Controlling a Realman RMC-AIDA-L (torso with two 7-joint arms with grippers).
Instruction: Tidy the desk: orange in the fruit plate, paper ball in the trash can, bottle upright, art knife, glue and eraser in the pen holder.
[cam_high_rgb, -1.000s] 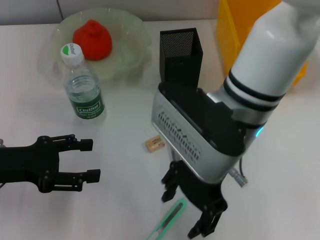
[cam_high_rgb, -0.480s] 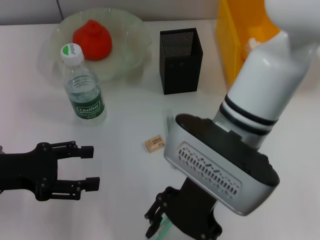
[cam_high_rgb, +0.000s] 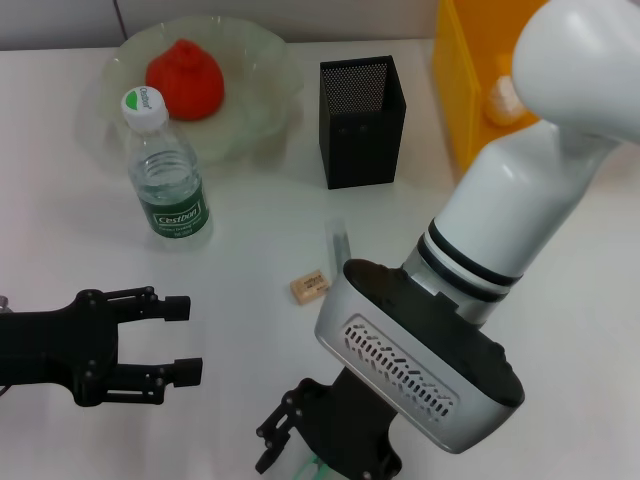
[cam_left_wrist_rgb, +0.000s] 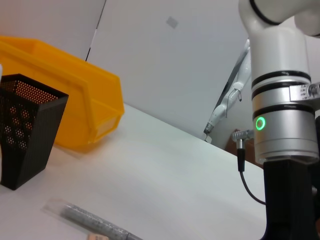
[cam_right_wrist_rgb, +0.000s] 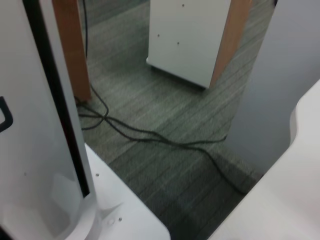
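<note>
Head view: eraser (cam_high_rgb: 309, 286) beyond right claw (cam_high_rgb: 320, 445), apart.

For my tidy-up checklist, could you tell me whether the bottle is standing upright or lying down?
Upright: the bottle stands on the desk with its cap on top, beside the fruit plate.

On my head camera the orange (cam_high_rgb: 185, 78) sits in the fruit plate (cam_high_rgb: 262, 105) at the far left of the tabletop (cam_high_rgb: 240, 260). The bottle (cam_high_rgb: 166, 177) stands upright just in front of the plate. The pen holder (cam_high_rgb: 361, 122) stands near the middle, and the trash can (cam_high_rgb: 470, 90) is at the far right. The eraser (cam_high_rgb: 309, 286) lies flat, with a clear tube (cam_high_rgb: 337, 244) just beyond it. My left gripper (cam_high_rgb: 170, 338) hovers low at the near left, jaws apart. My right gripper (cam_high_rgb: 325, 445) is down at the near edge, over a green sliver (cam_high_rgb: 313, 467) I can barely see.
</note>
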